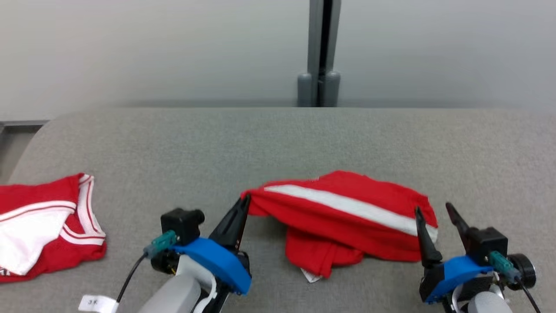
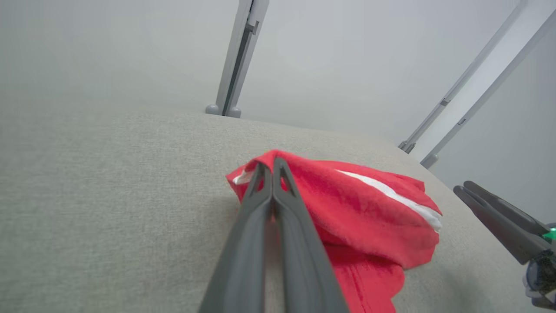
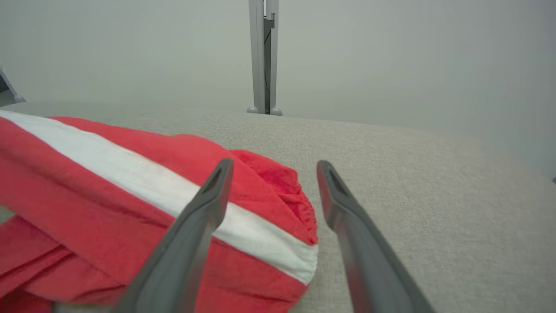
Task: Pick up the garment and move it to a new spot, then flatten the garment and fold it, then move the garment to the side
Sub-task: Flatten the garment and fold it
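Red garment (image 1: 347, 217) on grey table (image 1: 173, 143) | left pincer (image 1: 246, 199) clenched on its corner; right pincer (image 1: 433, 208) spread apart

Bright, even light casts faint shadows beside the garment (image 1: 347, 228); wrist views (wide-angle) bow near edges.

I am seeing the garment (image 1: 347, 217) lying on the table (image 1: 278, 139), right of centre. My left gripper (image 1: 246, 201) is sitting at its left corner and my right gripper (image 1: 432, 208) is straddling its right end. A second garment (image 1: 43, 226) is lying at the table's far left, and a post (image 1: 323, 52) is standing behind the table.
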You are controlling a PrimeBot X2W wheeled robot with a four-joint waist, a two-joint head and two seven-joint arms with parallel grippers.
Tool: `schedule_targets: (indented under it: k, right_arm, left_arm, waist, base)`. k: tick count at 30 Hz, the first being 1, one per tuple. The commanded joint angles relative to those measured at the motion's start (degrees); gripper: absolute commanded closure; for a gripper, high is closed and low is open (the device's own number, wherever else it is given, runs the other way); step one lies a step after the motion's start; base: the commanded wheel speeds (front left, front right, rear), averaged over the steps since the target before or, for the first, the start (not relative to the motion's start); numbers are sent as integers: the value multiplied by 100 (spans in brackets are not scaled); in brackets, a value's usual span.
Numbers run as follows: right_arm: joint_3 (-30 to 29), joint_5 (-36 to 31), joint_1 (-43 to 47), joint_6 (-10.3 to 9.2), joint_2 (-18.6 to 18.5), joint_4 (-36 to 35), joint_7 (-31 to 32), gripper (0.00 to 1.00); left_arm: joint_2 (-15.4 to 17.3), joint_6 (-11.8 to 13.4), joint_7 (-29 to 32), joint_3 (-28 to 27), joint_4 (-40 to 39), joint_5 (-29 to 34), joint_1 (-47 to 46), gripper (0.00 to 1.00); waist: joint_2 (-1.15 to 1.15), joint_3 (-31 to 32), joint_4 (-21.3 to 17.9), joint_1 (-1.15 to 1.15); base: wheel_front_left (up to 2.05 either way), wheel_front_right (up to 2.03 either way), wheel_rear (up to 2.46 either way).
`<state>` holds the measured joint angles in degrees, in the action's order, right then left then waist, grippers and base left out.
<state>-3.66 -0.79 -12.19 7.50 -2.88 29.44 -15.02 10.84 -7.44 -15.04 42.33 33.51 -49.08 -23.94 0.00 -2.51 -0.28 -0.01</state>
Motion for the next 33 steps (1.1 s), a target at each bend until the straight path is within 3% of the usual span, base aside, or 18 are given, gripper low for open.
schedule_targets:
  k: [1,11,12,13,14,15,23,28,33]
  right_arm:
    - [-9,57,127,-2,-9,32,-21,0]
    - [91,298,468,-1,-9,138,-20,0]
    - [99,309,490,-2,-9,132,-21,0]
    - [117,333,498,-2,-9,133,-21,0]
    - [133,355,503,-2,-9,126,-20,0]
    - [151,384,521,-2,-9,104,-20,0]
    - [345,753,681,-1,-8,-309,-21,0]
    - [460,796,781,-1,-9,-391,-21,0]
    - [522,766,788,-2,-9,-285,-21,0]
  left_arm:
    - [47,-9,-16,-68,-77,115,118,100]
    - [93,-8,-17,-717,-18,738,1564,100]
    - [68,-8,-17,-833,60,762,1673,90]
    - [44,-3,-16,-944,134,832,1768,67]
    - [26,15,-16,-1045,199,941,1838,9]
    - [-8,46,-16,-1175,245,1043,1903,0]
    - [-268,560,-18,-2508,-400,2328,2326,0]
    - [-453,486,-17,-2981,-778,3065,2453,0]
    - [-631,316,-17,-3247,-794,3375,2521,0]
  waist:
    - [0,104,25,1]
    - [0,454,274,1]
    - [0,468,270,1]
    - [0,477,260,1]
    - [0,483,247,1]
    - [0,489,232,1]
    - [0,515,113,1]
    - [0,524,70,1]
    - [0,503,32,1]
  base:
    - [0,0,0]
    - [0,0,0]
    - [0,0,0]
    - [0,0,0]
    - [0,0,0]
    - [0,0,0]
    - [0,0,0]
    - [0,0,0]
    - [0,0,0]
